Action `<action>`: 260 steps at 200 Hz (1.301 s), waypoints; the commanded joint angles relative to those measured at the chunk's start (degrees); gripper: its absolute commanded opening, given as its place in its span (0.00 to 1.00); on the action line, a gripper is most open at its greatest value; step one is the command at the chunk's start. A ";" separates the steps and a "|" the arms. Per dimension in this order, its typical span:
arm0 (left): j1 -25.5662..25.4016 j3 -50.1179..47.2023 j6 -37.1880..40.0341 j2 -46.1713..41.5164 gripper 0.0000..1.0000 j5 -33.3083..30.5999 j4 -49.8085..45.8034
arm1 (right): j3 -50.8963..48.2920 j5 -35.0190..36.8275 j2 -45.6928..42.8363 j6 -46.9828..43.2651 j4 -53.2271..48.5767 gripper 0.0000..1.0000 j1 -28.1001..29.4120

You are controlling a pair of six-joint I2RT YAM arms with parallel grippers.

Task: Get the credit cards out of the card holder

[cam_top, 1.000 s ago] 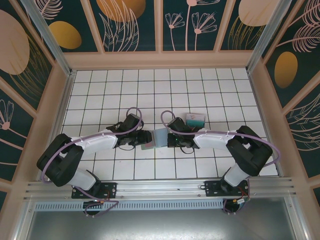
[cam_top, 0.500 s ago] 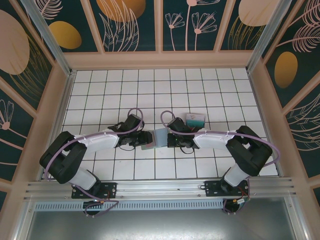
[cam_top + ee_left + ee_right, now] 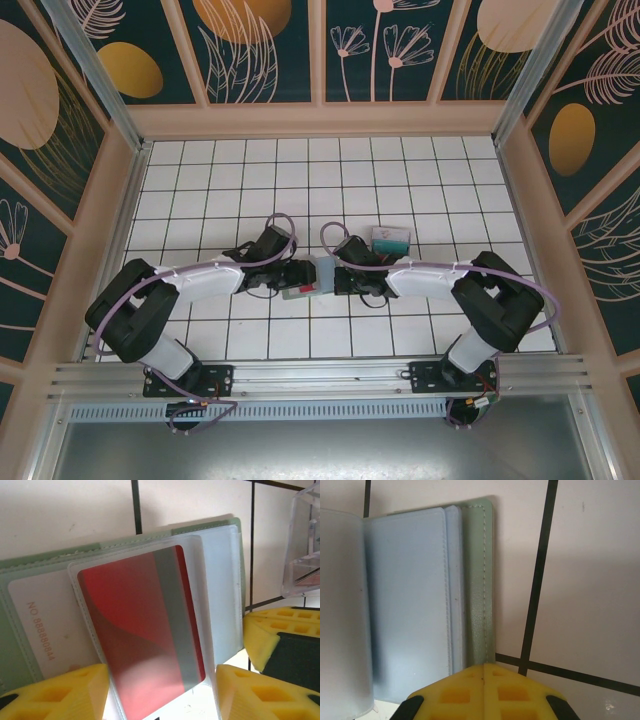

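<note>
The card holder (image 3: 322, 270) lies open on the tiled floor between both grippers. In the left wrist view its sage cover (image 3: 50, 560) carries a clear sleeve holding a red card (image 3: 140, 625) with a grey stripe. A white numbered card (image 3: 45, 625) lies beneath it. My left gripper (image 3: 160, 700) is open, its yellow fingers on either side of that sleeve's near end. My right gripper (image 3: 484, 672) is shut on the holder's green right edge (image 3: 480, 580), beside the bluish inner pockets (image 3: 410, 590). From above, the left gripper (image 3: 298, 272) and right gripper (image 3: 338, 275) face each other.
A teal-and-red pile of cards (image 3: 391, 238) lies just behind the right wrist. In the left wrist view the right gripper's yellow fingers (image 3: 280, 635) are close on the right, with a clear plastic piece (image 3: 305, 540) above them. Wooden walls (image 3: 320, 118) enclose the floor.
The left arm has stretched to the right, bringing its gripper over the holder's left half. The right arm and the holder have stayed put.
</note>
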 commanded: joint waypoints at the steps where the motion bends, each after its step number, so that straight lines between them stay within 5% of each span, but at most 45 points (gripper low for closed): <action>1: -0.49 1.51 1.26 -0.07 0.69 0.90 0.12 | -0.08 -0.64 2.78 1.25 -1.61 0.00 0.93; 61: -0.82 1.66 1.45 -0.92 0.98 1.21 0.03 | 0.16 0.35 2.97 1.30 -1.90 0.00 0.96; 198: -0.68 2.46 2.59 -5.77 0.99 -4.61 -7.97 | 3.65 3.79 -1.78 0.55 -5.73 0.08 -0.09; 226: 0.45 0.98 3.14 -5.83 0.81 -5.75 -8.33 | 5.66 2.00 -2.50 0.90 -5.32 0.08 -0.12; 260: 1.33 -0.34 4.18 -5.45 0.37 -6.91 -7.78 | 8.15 -0.13 -2.11 1.36 -3.88 0.10 -0.20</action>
